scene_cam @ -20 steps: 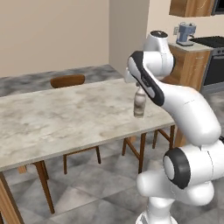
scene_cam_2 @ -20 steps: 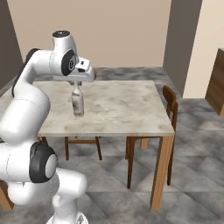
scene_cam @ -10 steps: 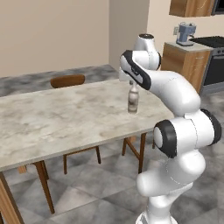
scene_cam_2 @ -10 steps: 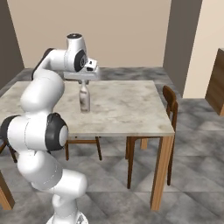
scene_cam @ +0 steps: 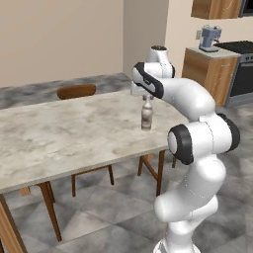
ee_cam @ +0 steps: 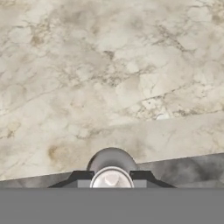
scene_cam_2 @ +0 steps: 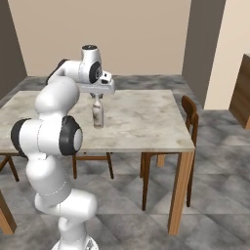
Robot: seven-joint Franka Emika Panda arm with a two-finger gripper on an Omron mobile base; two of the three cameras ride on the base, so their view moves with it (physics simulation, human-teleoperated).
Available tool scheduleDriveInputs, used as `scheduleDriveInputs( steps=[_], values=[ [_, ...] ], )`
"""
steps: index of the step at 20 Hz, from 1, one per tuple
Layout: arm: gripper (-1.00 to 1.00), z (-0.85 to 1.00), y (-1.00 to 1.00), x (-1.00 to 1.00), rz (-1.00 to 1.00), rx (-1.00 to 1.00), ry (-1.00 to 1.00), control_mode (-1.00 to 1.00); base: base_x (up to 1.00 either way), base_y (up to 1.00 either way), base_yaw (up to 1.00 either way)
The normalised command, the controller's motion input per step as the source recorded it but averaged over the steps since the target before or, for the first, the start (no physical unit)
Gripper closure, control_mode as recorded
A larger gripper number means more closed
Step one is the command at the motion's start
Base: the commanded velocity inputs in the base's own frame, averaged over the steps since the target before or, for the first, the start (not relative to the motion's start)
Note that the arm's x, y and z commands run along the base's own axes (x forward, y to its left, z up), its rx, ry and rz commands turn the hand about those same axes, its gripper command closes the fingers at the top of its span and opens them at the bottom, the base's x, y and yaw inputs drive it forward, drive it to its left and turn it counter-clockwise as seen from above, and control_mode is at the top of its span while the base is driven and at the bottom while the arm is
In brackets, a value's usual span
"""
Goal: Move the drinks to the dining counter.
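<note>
Pinching the slim bottle (scene_cam: 146, 116) by its whitish neck, the gripper (scene_cam: 147, 98) holds it upright above marble counter (scene_cam: 59, 133).

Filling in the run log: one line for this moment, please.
pincer: shut on bottle neck | bottle: upright above dining table | chair: at table end

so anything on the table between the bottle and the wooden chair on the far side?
Nothing. In the left base view the marble top of the dining counter runs bare from the slim pale bottle to the chair.
</note>
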Motion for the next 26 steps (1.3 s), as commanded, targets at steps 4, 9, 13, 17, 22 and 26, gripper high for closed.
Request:
scheduleDriveInputs(
  steps=[4,9,13,17,22,26],
  values=[
    [1.00,-0.47,0.00,0.04,0.05,0.00,-0.01,-1.00,0.00,0.00,0.00],
    [1.00,-0.37,0.00,0.14,0.05,0.00,0.00,-1.00,0.00,0.00,0.00],
    [1.00,0.00,0.00,0.00,0.00,0.00,0.00,-1.00,0.00,0.00,0.00],
    [1.00,-0.01,0.00,0.41,0.00,0.00,0.00,-1.00,0.00,0.00,0.00],
    [1.00,-0.10,0.00,0.65,-0.01,0.00,0.00,-1.00,0.00,0.00,0.00],
    [1.00,-0.03,0.00,0.26,0.00,0.00,0.01,-1.00,0.00,0.00,0.00]
  ],
)
